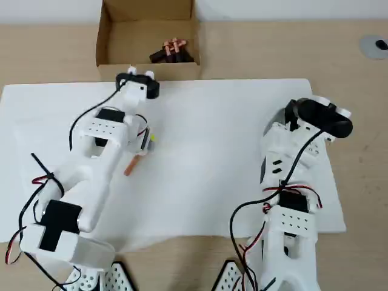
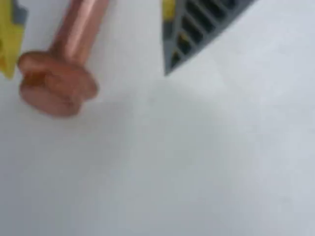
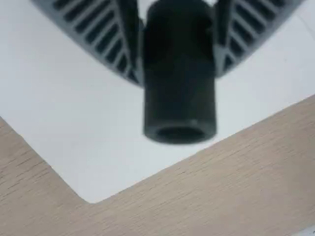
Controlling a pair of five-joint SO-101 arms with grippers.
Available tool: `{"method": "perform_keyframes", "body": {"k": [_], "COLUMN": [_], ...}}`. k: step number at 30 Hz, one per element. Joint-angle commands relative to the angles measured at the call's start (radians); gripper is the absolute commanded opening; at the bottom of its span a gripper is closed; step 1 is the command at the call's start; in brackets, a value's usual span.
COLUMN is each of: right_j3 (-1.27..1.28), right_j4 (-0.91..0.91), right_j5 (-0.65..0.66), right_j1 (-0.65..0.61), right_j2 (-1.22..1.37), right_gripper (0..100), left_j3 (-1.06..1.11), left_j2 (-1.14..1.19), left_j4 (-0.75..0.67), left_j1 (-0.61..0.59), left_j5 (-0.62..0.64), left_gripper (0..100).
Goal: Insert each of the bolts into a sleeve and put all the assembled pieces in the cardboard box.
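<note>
The right jaws clamp a sleeve (image 3: 179, 83) (black).

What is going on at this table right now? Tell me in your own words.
Two robot arms are pairing bolts with sleeves. The right hand is shut on a black cylindrical sleeve above a corner of the white paper sheet. The left hand is open, its fingers either side of a copper flanged bolt on the sheet. Some assembled copper-and-black pieces already lie in the open cardboard box.
</note>
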Motion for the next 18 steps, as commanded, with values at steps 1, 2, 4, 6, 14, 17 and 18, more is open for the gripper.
{"method": "perform_keyframes", "body": {"k": [1, 2, 4, 6, 14, 17, 18], "right_j3": [-0.015, -0.015, -0.015, -0.015, -0.015, -0.015, -0.015], "right_j4": [-0.02, -0.02, -0.02, -0.02, -0.02, -0.02, -0.02], "right_j5": [0.012, 0.012, 0.012, 0.012, 0.012, 0.012, 0.012], "right_j1": [-0.012, -0.012, -0.012, -0.012, -0.012, -0.012, -0.012], "right_j2": [-0.03, -0.03, -0.03, -0.03, -0.03, -0.03, -0.03], "right_gripper": [1.1, 1.1, 1.1, 1.1, 1.1, 1.1, 1.1], "left_j3": [0.008, 0.009, 0.014, 0.031, 0.058, 0.058, 0.058], "left_j2": [-0.041, -0.041, -0.041, -0.041, -0.041, -0.041, -0.041], "left_j4": [-0.029, -0.028, -0.025, -0.031, -0.031, -0.032, -0.032], "left_j1": [-0.008, -0.003, 0.015, 0.034, 0.077, 0.075, 0.075], "left_j5": [0.008, 0.008, 0.008, 0.008, 0.008, 0.008, 0.008], "left_gripper": [21, 21, 21, 21, 5, 1, 2]}}
